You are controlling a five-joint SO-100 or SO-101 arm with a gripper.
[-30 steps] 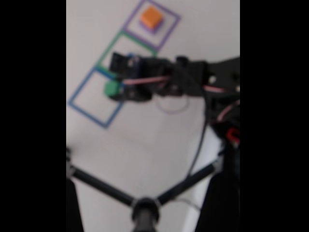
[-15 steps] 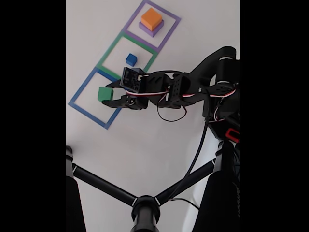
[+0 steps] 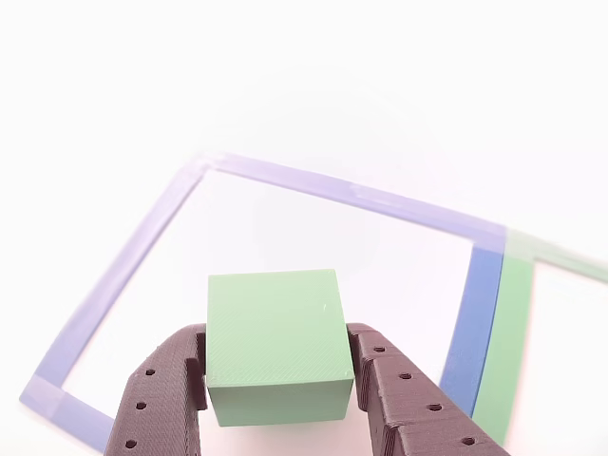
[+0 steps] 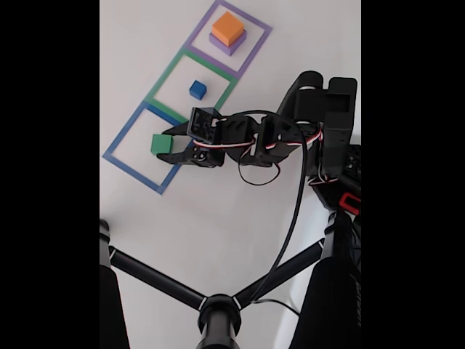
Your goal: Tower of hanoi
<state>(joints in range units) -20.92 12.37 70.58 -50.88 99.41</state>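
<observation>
- Nearest you in the fixed view, a black tripod (image 4: 218, 309) spreads its legs across the bottom of the frame, standing on the white tabletop (image 4: 218, 211).
- Your arm (image 4: 290, 134) reaches in from the right side of the fixed view, with red and white wires looping beneath it.
- Your gripper (image 4: 171, 144) has its two dark fingers on either side of the green cube (image 4: 161, 143); in the other view the fingers (image 3: 161, 399) press against both side faces of that cube (image 3: 274, 344), so you are gripping it.
- The green cube sits inside the blue taped square (image 4: 142, 149); whether it rests on the surface or is just lifted, you cannot tell.
- Past that, the green taped square (image 4: 190, 81) shares an edge with the blue one, and a small blue cube (image 4: 197, 89) lies inside it, well apart from your gripper.
- Farthest off, the purple taped square (image 4: 229, 36) holds a purple block (image 4: 228, 45) with an orange cube (image 4: 228, 26) stacked on top.
- The tabletop is plain, glossy white and brightly lit; the other view washes out to near white beyond the tape lines (image 3: 351, 195).
</observation>
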